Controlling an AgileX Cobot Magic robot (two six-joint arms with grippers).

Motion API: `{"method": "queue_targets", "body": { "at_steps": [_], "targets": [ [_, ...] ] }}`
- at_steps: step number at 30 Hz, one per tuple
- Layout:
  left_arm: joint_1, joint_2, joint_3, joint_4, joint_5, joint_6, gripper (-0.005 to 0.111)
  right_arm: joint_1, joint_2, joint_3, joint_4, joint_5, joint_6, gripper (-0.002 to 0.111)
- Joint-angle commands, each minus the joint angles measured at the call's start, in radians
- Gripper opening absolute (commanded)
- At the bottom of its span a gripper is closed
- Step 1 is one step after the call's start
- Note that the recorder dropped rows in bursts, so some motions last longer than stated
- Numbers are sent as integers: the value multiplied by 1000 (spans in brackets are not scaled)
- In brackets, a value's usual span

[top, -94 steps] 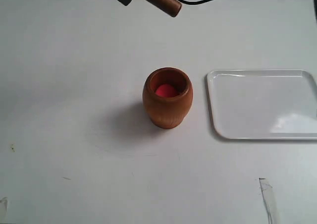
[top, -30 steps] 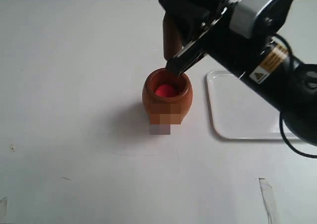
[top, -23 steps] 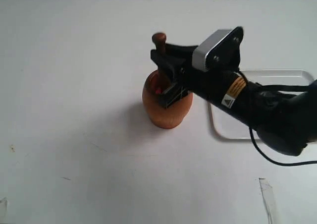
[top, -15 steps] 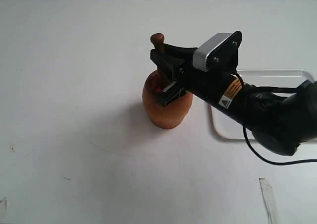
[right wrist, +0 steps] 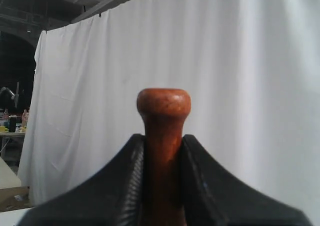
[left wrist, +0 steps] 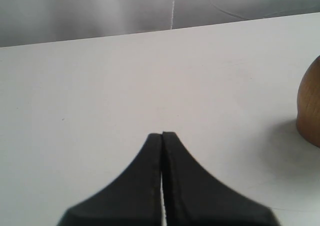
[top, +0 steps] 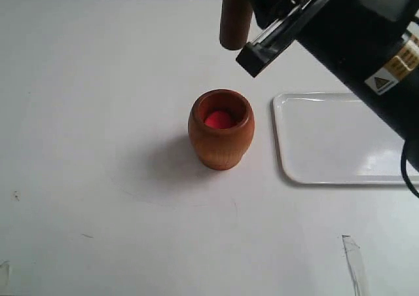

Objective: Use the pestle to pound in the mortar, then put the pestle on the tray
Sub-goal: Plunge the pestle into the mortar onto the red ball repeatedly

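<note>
Above mortar (top: 221,139): pestle (top: 235,18), clamped upright in right gripper (right wrist: 163,142); should drop straight, clear of rim. Left gripper (left wrist: 162,136) closed, empty.

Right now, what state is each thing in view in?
mortar: upright, red ball inside.
pestle: held in the air, thick end down, clear of the mortar.
tray: flat on the table, visible part bare.
right gripper: shut on the pestle's neck.
left gripper: shut, holding nothing.

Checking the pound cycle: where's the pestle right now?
Exterior view, top centre: the pestle hangs upright in the right tool, thick end down, clear above the mortar and left of the tray.
</note>
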Motion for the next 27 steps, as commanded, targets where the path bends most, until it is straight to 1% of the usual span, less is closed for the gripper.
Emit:
{"method": "queue_targets", "body": {
  "at_steps": [1,4,11,16,21,27],
  "targets": [
    [-8,-1,1,-7,-3,-8,0,0,21,3,-6,54,-17,0],
    [-8,-1,1,-7,-3,-8,0,0,102,3,-11,54,-17,0],
    [-8,-1,1,-7,-3,-8,0,0,381,3,-33,35,-3,0],
    [-8,-1,1,-7,-3,-8,0,0,496,3,-40,-8,25,0],
    [-8,-1,1,-7,-3,-8,0,0,437,3,-34,-8,25,0],
    [-8,-1,1,-7,-3,-8,0,0,182,3,-32,-8,22,0]
  ]
}}
